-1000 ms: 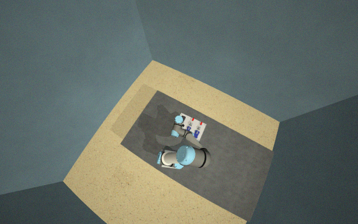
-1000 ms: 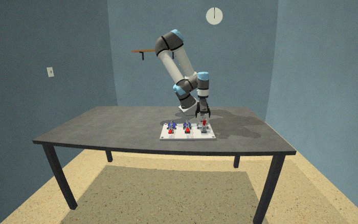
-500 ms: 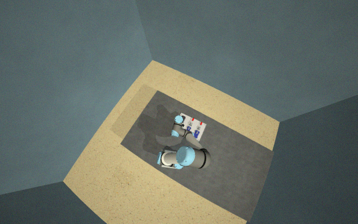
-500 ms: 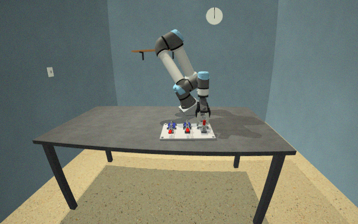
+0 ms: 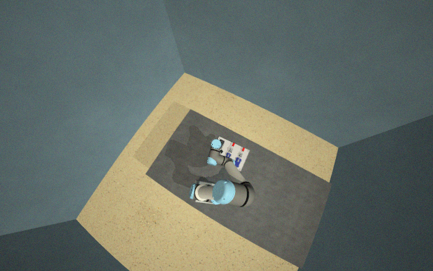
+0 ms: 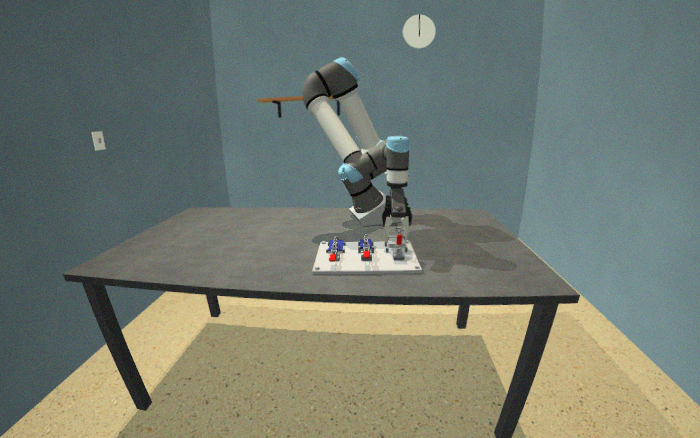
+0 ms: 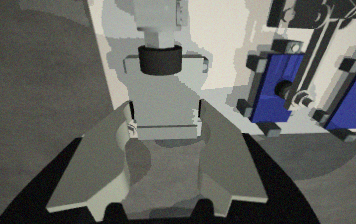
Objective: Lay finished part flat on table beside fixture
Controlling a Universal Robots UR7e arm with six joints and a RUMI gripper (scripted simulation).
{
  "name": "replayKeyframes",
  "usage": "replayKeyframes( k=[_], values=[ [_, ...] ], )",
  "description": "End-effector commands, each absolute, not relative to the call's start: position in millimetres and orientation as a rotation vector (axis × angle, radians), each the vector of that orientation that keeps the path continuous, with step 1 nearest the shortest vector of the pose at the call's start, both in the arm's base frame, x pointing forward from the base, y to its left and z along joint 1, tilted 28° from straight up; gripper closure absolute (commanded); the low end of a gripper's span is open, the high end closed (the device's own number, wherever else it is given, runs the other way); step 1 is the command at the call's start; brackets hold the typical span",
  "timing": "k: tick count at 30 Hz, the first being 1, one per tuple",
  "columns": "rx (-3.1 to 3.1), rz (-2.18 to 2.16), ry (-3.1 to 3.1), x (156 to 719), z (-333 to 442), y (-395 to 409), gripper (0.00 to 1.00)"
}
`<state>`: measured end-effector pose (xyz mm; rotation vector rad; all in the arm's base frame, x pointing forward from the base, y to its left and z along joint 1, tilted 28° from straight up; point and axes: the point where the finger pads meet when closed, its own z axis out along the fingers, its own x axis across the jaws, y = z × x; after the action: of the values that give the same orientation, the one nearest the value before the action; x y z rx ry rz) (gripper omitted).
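Observation:
The white fixture plate [image 6: 366,262] lies on the dark table and carries three clamp stations. Two blue blanks [image 6: 334,244] [image 6: 365,242] sit clamped at the left and middle stations. My gripper [image 6: 397,233] stands upright over the right station. In the wrist view my gripper [image 7: 166,101] is shut on the grey finished part [image 7: 165,107], one finger on each side of it. A black clamp pad [image 7: 160,59] lies just beyond the part. One blue blank [image 7: 273,87] shows to the right, with the edge of the other [image 7: 346,107] beside it. The milled slot is hidden.
Red clamp handles [image 6: 366,254] stick up at the stations. From above, the fixture plate [image 5: 234,153] lies next to the arm's base [image 5: 204,191]. Bare table top lies right of the plate [image 6: 464,258] and left of it [image 6: 232,253].

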<state>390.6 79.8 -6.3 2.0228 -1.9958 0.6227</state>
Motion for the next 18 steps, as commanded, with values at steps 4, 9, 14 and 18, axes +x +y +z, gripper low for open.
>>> replayKeyframes(
  k=[4, 9, 14, 18],
  values=[
    [2.025, 0.628, -1.999, 391.9, 2.7, 84.5, 1.0],
    [2.025, 0.628, -1.999, 391.2, 7.2, 86.7, 1.0],
    [2.025, 0.628, -1.999, 390.7, 10.6, 88.4, 1.0],
    [2.025, 0.628, -1.999, 390.4, 12.5, 89.4, 1.0]
  ],
)
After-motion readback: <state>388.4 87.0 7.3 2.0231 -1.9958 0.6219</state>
